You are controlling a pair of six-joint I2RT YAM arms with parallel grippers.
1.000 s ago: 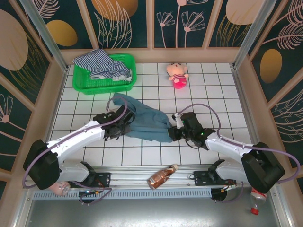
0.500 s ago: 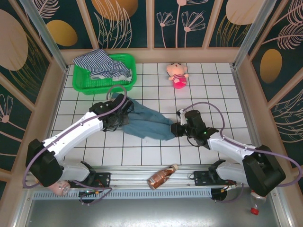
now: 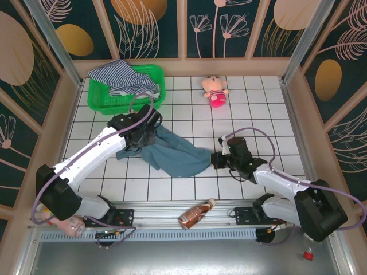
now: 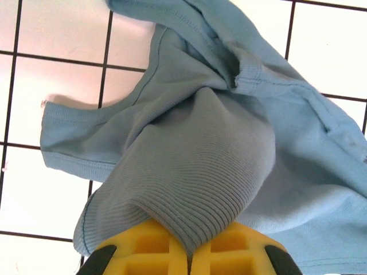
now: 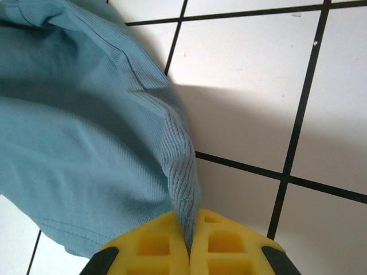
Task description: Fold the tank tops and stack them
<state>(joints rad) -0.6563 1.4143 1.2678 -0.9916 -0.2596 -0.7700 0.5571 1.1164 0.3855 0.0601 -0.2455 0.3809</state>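
The plain teal tank top (image 3: pixel 172 152) lies crumpled on the white tiled table (image 3: pixel 258 114), near the green basket (image 3: pixel 123 106), on the side of it that faces the arms' bases and off toward its right corner. The cloth is bunched, not flat. One end sits close to the basket and the other trails away from it to the right.

The left hand (image 3: pixel 146 133) is at the end of the top nearer the basket. In the left wrist view its yellow fingers (image 4: pixel 229 252) are pressed together on a ribbed fold of the teal top (image 4: pixel 200 154), which rises out of the pinch and spreads over the tiles beyond, with a hemmed opening showing at the left.

The right hand (image 3: pixel 217 158) is at the far end of the top, well apart from the basket. In the right wrist view its hand (image 5: pixel 189 235) pinches the ribbed hem of the teal top (image 5: pixel 74 132) between closed fingers, and bare tiles lie to the right of the cloth.

The striped tank top (image 3: pixel 123 77) lies heaped in the basket, and part of it hangs over the back left rim.

A pink doll (image 3: pixel 215 91) lies on the table to the right of the basket, apart from it. A brown bottle (image 3: pixel 195 213) lies on the rail at the arms' bases, well apart from the basket.
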